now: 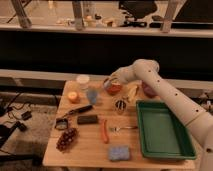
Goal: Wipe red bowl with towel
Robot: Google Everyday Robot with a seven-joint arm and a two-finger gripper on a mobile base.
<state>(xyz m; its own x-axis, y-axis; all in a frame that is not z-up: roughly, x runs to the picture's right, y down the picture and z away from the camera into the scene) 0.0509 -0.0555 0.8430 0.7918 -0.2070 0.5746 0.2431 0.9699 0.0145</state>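
The red bowl (pixel 114 89) sits on the wooden table (pixel 90 150) near its back edge, just right of centre. My gripper (pixel 109 82) is at the end of the white arm that reaches in from the right. It hangs right over the bowl's left rim, well above it. A see-through blue cup stands just left of the bowl. I cannot tell whether the gripper holds any cloth.
A green tray (pixel 162 131) fills the right side. Around the bowl are a white cup (pixel 83 80), an orange (pixel 73 96), a banana (pixel 132 91), a whisk (pixel 120 105) and a dark red object (pixel 148 90). In front lie a black tool (pixel 80 109), a sausage (pixel 105 131), grapes (pixel 67 139) and a blue sponge (pixel 119 152).
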